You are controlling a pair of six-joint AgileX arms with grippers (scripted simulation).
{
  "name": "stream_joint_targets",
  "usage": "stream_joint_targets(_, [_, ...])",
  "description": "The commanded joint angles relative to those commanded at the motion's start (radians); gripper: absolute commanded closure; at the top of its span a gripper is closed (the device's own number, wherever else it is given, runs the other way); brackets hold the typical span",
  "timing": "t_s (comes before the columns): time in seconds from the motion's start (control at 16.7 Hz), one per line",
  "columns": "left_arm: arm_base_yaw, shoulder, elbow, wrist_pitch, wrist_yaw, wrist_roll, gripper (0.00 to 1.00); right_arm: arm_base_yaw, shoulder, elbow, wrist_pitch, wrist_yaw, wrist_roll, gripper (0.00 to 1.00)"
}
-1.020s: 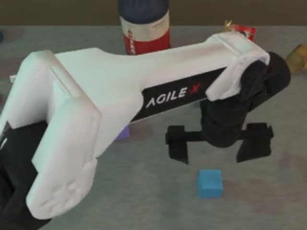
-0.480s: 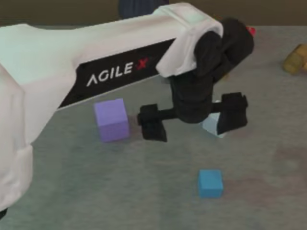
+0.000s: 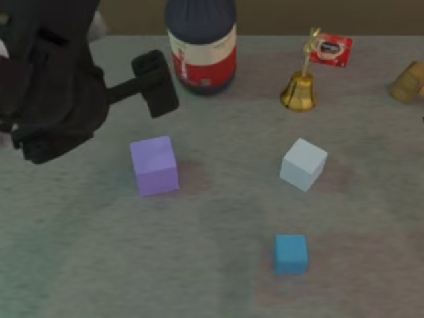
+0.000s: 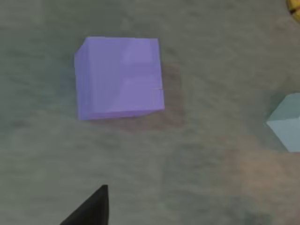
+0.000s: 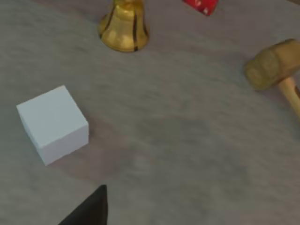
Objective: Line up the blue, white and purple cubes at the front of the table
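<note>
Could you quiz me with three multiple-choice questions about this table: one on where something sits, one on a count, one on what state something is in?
1. Which cube lies nearest the front edge of the table?
A. the purple cube
B. the white cube
C. the blue cube

2. How many cubes are on the table?
A. two
B. three
C. four

3. What is happening to the purple cube?
A. it rests free on the table, nothing touching it
B. it is pinched between fingers
C. it is stacked on the white cube

Answers:
1. C: in the top view the blue cube sits lowest, in front of the purple cube and the white cube.
2. B: only those three show on the table, behind them a bottle, a bell and a mallet.
3. A: the left gripper hangs behind it at the left, apart from it.
</note>
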Motion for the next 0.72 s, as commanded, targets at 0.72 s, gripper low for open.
stream_joint_targets(0.72, [0.460, -1.123, -0.988, 0.599, 0.022, 0.578, 0.00, 0.197, 1.104, 0.920, -0.584, 0.004, -0.229, 0.00])
